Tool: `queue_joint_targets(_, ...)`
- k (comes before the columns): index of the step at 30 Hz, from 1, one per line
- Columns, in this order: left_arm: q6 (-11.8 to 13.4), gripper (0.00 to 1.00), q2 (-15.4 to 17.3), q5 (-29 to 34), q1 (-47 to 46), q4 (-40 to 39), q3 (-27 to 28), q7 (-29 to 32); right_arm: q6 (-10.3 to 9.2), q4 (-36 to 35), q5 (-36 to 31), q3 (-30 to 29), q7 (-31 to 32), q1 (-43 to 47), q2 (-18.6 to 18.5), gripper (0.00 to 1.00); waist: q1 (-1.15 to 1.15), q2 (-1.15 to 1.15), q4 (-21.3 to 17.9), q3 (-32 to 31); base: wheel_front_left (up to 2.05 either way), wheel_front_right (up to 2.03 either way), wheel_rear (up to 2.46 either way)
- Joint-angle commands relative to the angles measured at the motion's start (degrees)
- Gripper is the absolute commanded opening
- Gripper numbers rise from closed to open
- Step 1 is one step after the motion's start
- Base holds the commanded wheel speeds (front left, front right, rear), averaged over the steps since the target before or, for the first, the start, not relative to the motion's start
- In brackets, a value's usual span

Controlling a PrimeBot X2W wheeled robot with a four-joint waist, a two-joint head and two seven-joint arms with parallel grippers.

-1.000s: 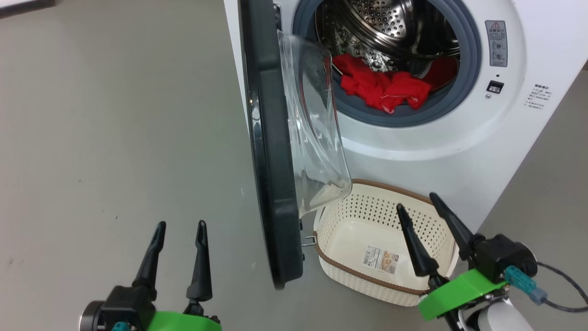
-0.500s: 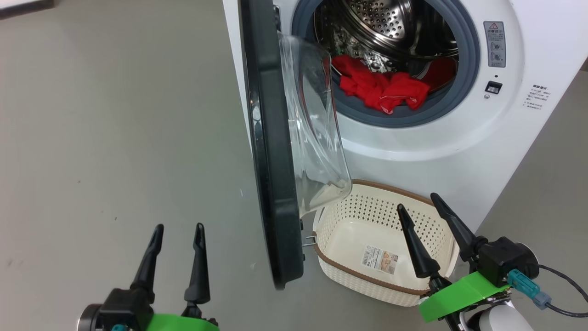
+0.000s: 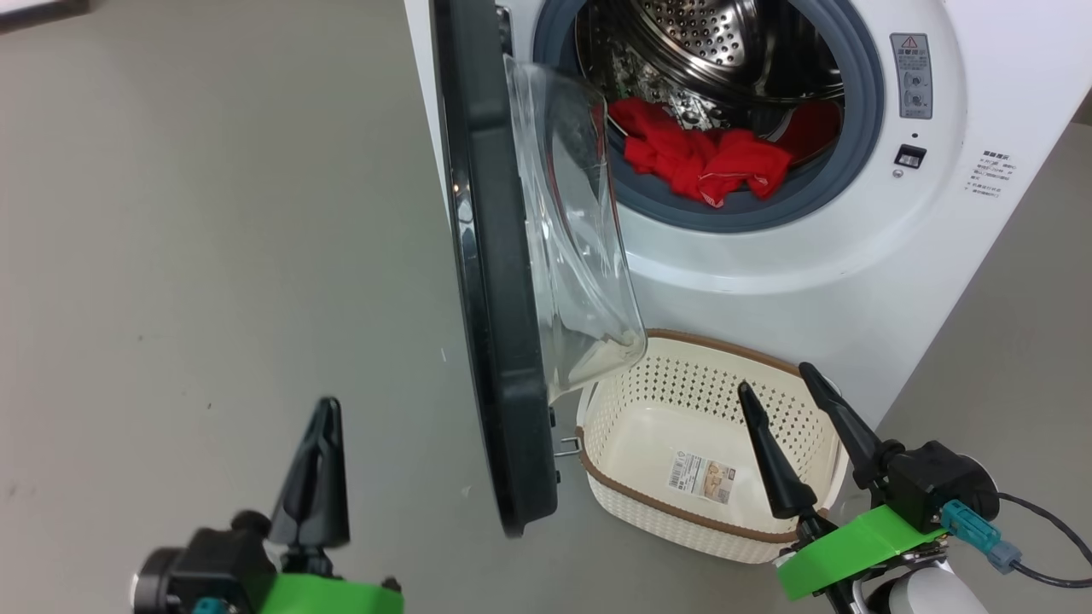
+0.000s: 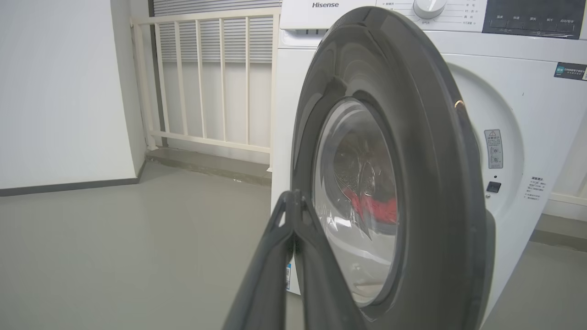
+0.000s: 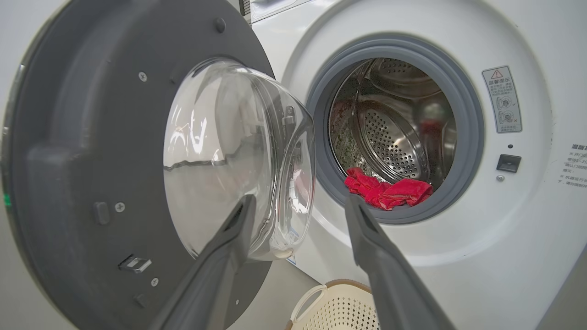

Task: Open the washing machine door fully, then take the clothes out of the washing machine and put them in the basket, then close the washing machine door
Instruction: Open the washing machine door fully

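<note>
The washing machine door point(image 3: 490, 298) stands open edge-on, and its glass bowl point(image 3: 572, 230) bulges toward the drum. Red clothes point(image 3: 699, 158) lie at the drum's front lip inside the washing machine point(image 3: 853, 256). An empty cream basket point(image 3: 682, 512) sits on the floor under the opening. My left gripper point(image 3: 327, 409) is shut on nothing, left of the door's outer face point(image 4: 412, 137), fingers point(image 4: 292, 196) together. My right gripper point(image 3: 775, 379) hangs open over the basket's right side. Its wrist view shows the clothes point(image 5: 387, 192) beyond the open gripper point(image 5: 300, 201).
Bare grey floor point(image 3: 213, 256) spreads left of the door. A white railing point(image 4: 206, 78) and wall stand behind the machine's left side. A black cable point(image 3: 1041, 520) trails from my right wrist. The basket's handle point(image 5: 307, 298) peeks below the door.
My left gripper's fingers have come together from open to shut. The head camera has shifted slightly. The right gripper, door, clothes and basket stay as they were.
</note>
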Motion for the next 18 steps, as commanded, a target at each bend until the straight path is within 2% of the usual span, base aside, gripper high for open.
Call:
queue_joint_targets(1, 0.3, 0.0, 0.6, -0.2, -2.8, -2.4, 2.3, -0.3, 0.36, -1.1, 0.8, 1.4, -0.4, -1.1, 0.1, 1.0, 0.0, 0.0, -0.1, 0.1, 0.0, 0.0, 0.0)
queue_joint_targets(11, -1.4, 0.0, 0.7, 1.2, -8.4, -11.0, 2.3, -0.3, 0.36, -0.8, 1.8, 1.3, -0.4, -1.7, 0.1, 1.0, 0.0, 0.0, -0.7, 0.2, 0.0, 0.0, 0.0)
queue_joint_targets(18, -3.4, 0.0, 0.7, 1.8, -11.2, -17.7, -4.0, 1.6, 0.36, -1.0, 2.3, 1.4, -0.4, -1.8, 0.1, 1.0, 0.0, 0.0, -1.5, 0.3, 0.0, 0.0, 0.0)
